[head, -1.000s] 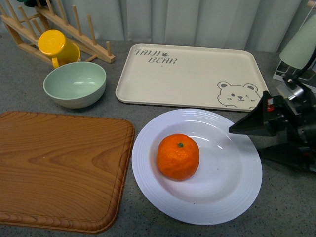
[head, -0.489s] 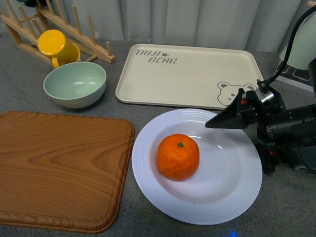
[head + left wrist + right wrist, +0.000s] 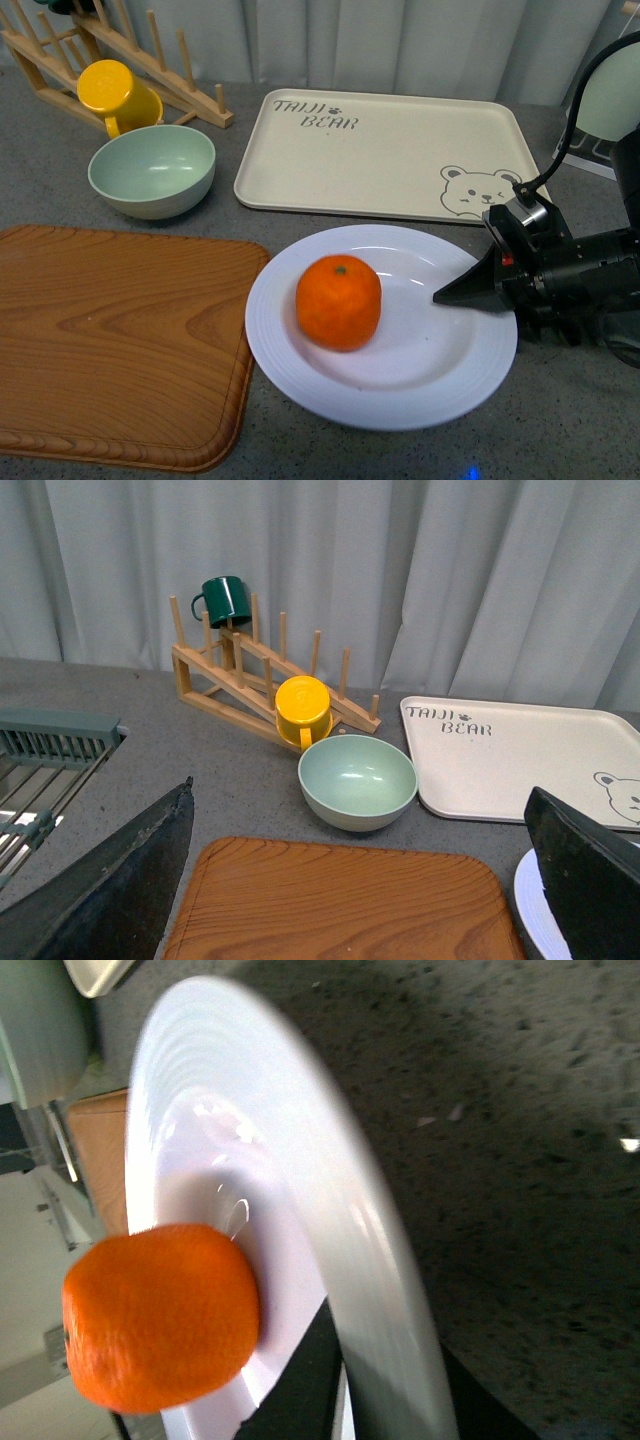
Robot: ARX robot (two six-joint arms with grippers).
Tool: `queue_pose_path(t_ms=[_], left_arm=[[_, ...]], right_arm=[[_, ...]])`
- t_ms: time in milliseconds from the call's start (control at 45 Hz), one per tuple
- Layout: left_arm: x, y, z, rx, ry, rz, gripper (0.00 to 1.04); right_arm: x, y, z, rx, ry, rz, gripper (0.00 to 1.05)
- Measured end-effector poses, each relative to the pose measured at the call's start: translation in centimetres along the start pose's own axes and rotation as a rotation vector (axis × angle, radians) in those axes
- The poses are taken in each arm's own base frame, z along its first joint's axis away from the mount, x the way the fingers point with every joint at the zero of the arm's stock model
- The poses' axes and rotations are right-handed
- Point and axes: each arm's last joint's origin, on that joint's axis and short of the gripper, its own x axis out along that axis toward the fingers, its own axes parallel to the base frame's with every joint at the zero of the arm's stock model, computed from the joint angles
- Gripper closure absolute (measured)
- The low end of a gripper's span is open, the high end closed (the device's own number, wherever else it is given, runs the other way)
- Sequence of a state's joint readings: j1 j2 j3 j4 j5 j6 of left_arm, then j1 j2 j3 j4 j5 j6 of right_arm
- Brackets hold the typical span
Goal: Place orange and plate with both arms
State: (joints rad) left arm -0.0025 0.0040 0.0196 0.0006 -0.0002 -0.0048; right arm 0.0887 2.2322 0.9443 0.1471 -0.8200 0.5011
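**Plate gripped at its right rim, orange aboard**

Front view, left to right: wooden board (image 3: 120,340) at lower left; the white plate (image 3: 400,385) at lower centre, its edge just beside the board, with the orange (image 3: 338,302) resting left of its middle; my right pincer (image 3: 445,297) at right, clamped on the plate's rim. My left pincer (image 3: 359,786), seen only from its wrist, gapes wide, holding nothing

The orange (image 3: 338,302) sits on the plate (image 3: 400,398), right of the board (image 3: 120,340), before the tray (image 3: 390,150).
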Motion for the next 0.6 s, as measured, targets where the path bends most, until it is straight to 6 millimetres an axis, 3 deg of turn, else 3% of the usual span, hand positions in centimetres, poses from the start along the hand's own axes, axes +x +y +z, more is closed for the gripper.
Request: queue_pose_path(t_ms=[89, 400, 600], left_arm=[[0.0, 0.0, 0.0, 0.000, 0.000, 0.000, 0.07], [0.0, 0.0, 0.0, 0.000, 0.000, 0.000, 0.07], [0.0, 0.0, 0.0, 0.000, 0.000, 0.000, 0.07]], right_arm=[[0.0, 0.1, 0.1, -0.009, 0.000, 0.014, 1.01], [-0.3, -0.2, 0.0, -0.056, -0.041, 0.037, 1.01], [-1.7, 0.6, 0.4, -0.160, -0.146, 0.024, 1.01]])
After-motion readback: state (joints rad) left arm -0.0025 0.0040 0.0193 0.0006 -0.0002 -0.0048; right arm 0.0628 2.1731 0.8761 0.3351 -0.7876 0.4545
